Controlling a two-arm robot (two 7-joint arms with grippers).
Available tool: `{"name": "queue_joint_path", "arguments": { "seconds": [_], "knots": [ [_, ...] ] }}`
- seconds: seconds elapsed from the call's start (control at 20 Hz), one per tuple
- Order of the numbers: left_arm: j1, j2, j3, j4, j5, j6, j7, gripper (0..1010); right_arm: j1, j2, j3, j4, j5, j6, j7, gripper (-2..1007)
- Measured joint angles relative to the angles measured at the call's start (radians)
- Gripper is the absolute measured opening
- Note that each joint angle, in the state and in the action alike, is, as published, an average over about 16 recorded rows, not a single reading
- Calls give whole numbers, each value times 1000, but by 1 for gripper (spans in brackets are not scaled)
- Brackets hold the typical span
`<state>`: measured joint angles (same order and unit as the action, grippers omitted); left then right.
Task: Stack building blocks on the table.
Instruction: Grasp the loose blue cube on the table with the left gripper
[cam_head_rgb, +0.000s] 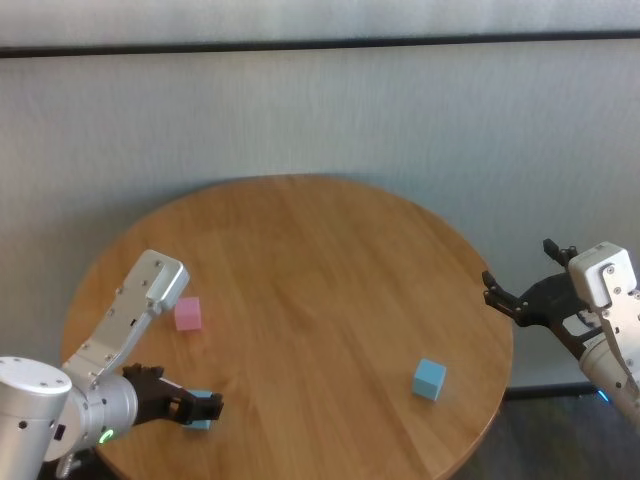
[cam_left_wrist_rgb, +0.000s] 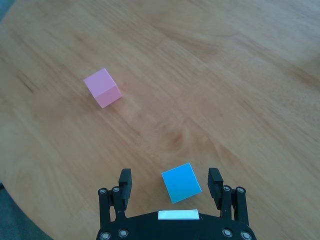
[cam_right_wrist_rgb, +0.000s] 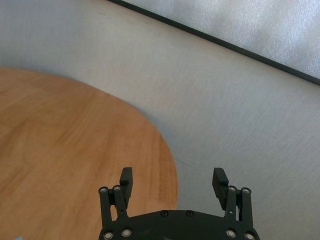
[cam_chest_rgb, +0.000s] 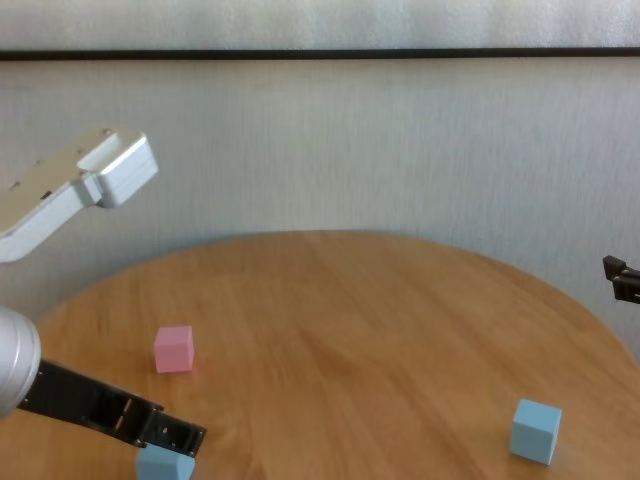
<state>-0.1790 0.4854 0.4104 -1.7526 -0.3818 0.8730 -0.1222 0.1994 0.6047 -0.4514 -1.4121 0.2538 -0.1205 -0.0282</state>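
Note:
On the round wooden table (cam_head_rgb: 320, 260) lie three building blocks. A pink one (cam_head_rgb: 187, 313) (cam_left_wrist_rgb: 102, 88) (cam_chest_rgb: 173, 348) sits at the left. One light blue block (cam_head_rgb: 429, 379) (cam_chest_rgb: 535, 430) rests near the front right. The other light blue block (cam_left_wrist_rgb: 181, 182) (cam_head_rgb: 201, 423) (cam_chest_rgb: 165, 466) is at the front left. My left gripper (cam_head_rgb: 203, 407) (cam_left_wrist_rgb: 170, 176) (cam_chest_rgb: 186, 436) is open over it, and the block shows between the fingers with a gap on each side. My right gripper (cam_head_rgb: 512, 300) (cam_right_wrist_rgb: 173, 174) hangs open and empty just off the table's right edge (cam_right_wrist_rgb: 167, 150).
A pale wall with a dark horizontal strip (cam_head_rgb: 320, 44) stands behind the table. Bare wood (cam_head_rgb: 320, 300) spreads between the pink block and the right blue block. Beyond the table's rim (cam_head_rgb: 500, 400) the surface drops away.

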Motion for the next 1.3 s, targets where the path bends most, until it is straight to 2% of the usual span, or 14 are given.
{"name": "queue_joint_path", "arguments": {
  "seconds": [0.8,1.3],
  "knots": [
    [-16,-23,9,38,31,-2,-40,999,0,0,0,0,0,0,0,1005],
    [-17,-48,-2,51,54,18,-31,999,0,0,0,0,0,0,0,1005]
  ]
}}
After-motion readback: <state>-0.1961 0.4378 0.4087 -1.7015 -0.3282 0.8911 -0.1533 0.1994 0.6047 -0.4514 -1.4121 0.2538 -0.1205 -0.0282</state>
